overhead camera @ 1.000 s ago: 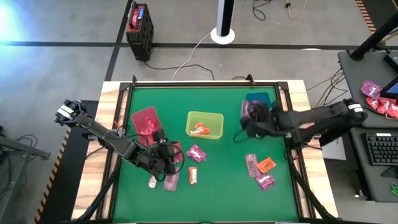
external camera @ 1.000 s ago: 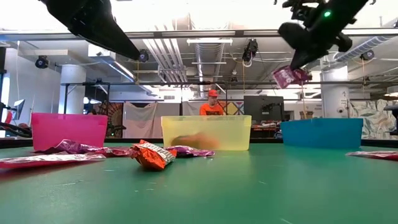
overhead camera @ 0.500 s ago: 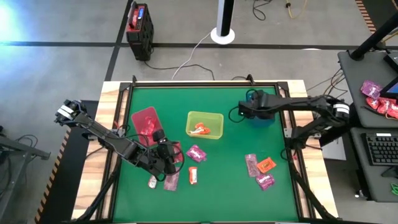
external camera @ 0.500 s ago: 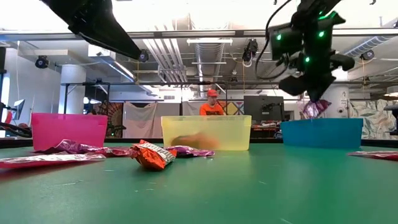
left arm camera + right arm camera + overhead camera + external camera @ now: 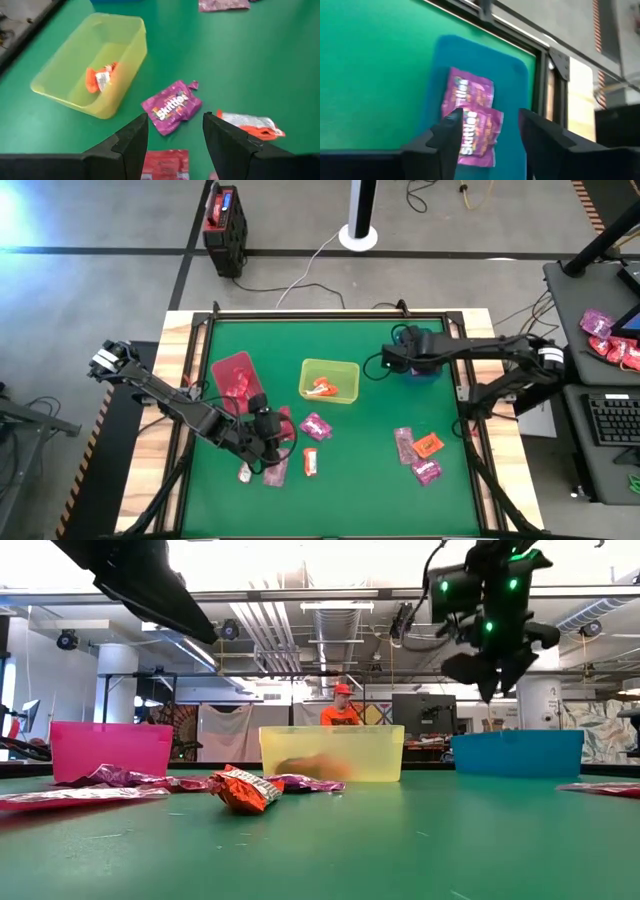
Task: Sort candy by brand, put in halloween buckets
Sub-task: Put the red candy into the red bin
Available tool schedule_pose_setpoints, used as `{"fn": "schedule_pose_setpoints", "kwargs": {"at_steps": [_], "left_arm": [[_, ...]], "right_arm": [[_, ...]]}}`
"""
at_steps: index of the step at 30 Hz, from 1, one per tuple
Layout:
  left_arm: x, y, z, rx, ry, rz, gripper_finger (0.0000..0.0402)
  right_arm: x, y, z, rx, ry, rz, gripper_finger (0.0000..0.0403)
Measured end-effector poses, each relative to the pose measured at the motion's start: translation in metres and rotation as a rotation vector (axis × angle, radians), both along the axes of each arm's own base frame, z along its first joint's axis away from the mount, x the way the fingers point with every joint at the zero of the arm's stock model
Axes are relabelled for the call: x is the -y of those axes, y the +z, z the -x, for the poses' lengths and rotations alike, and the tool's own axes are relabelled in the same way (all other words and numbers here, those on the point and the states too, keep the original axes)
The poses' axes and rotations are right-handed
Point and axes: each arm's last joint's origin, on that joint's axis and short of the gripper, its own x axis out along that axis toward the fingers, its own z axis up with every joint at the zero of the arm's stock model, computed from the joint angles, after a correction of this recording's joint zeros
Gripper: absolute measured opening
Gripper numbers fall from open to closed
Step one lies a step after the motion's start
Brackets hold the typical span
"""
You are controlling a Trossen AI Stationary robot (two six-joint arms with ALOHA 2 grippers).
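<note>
My right gripper point(image 5: 398, 360) hangs open and empty over the dark teal bin point(image 5: 422, 340); two magenta Skittles packets point(image 5: 470, 125) lie flat in the bin below it. My left gripper point(image 5: 268, 442) is open and empty above the left group of candy. A magenta packet point(image 5: 172, 106) lies on the table ahead of its fingers, a red packet point(image 5: 167, 162) under them and an orange-and-white packet point(image 5: 250, 124) beside them. The yellow-green bin point(image 5: 330, 380) holds an orange packet point(image 5: 100, 77). The crimson bin point(image 5: 232, 372) stands at the left.
Three more packets point(image 5: 420, 452) lie on the green mat at the right front. A black box with a red top point(image 5: 224, 225) and a white disc with a pole point(image 5: 358, 232) stand on the floor beyond the far edge. A person point(image 5: 343, 705) shows far behind.
My right gripper carried a magenta packet toward the far edge and down over the teal bin, then opened. The packet has fallen into the bin, and the gripper is empty.
</note>
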Motion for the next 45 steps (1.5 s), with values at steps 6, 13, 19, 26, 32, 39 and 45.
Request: {"fn": "schedule_pose_setpoints", "kwargs": {"at_steps": [6, 13, 19, 26, 32, 39, 45], "left_arm": [[0.000, -0.005, 0.002, -0.010, 0.015, 0.036, 0.0173], [0.003, -0.013, -0.003, -0.028, -0.020, 0.011, 0.0173], [0.011, -0.035, -0.015, -0.109, -0.086, -0.069, 0.0173], [0.016, -0.053, -0.019, -0.223, -0.123, 0.026, 0.0173], [0.017, -0.072, -0.020, -0.307, -0.097, 0.007, 0.0173], [0.017, -0.100, -0.023, -0.374, -0.045, -0.050, 0.0173], [0.017, -0.103, -0.024, -0.361, -0.011, -0.063, 0.0173]], "right_arm": [[-0.031, 0.020, -0.008, 0.082, 0.160, -0.010, 0.0203], [-0.080, 0.023, -0.023, 0.179, 0.429, -0.021, 0.0203], [-0.120, 0.018, -0.031, 0.285, 0.626, -0.046, 0.0203], [-0.157, 0.017, -0.030, 0.337, 0.812, -0.134, 0.0203], [-0.168, 0.020, -0.032, 0.397, 0.850, -0.137, 0.0203], [-0.169, 0.020, -0.032, 0.407, 0.849, -0.136, 0.0203], [-0.169, 0.020, -0.034, 0.424, 0.849, -0.135, 0.0203]]}}
